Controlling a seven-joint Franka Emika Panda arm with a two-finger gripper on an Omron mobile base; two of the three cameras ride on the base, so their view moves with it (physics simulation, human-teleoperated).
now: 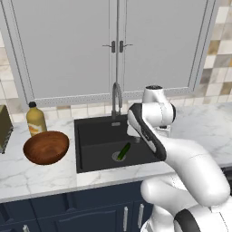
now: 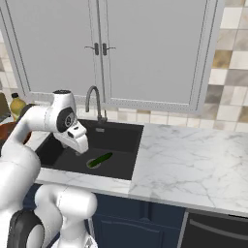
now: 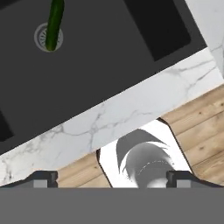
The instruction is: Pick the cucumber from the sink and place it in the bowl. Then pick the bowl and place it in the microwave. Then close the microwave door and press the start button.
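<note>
The cucumber (image 1: 124,151) (image 2: 100,159) lies dark green across the round drain on the floor of the black sink (image 1: 97,136) (image 2: 118,138). In the hand view the cucumber (image 3: 54,22) shows at the top left, far from the fingertips (image 3: 43,177). My gripper (image 3: 112,178) (image 2: 80,147) hangs over the sink's front part, beside the cucumber and above it, open and holding nothing. The reddish-brown bowl (image 1: 46,147) sits empty on the counter left of the sink. The microwave and its door are out of view.
A curved steel faucet (image 1: 116,97) (image 2: 94,99) rises behind the basin. A yellow bottle (image 1: 35,118) stands just behind the bowl. Grey wall cabinets (image 1: 113,45) hang above. Marble counter (image 2: 193,164) stretches to the right of the sink.
</note>
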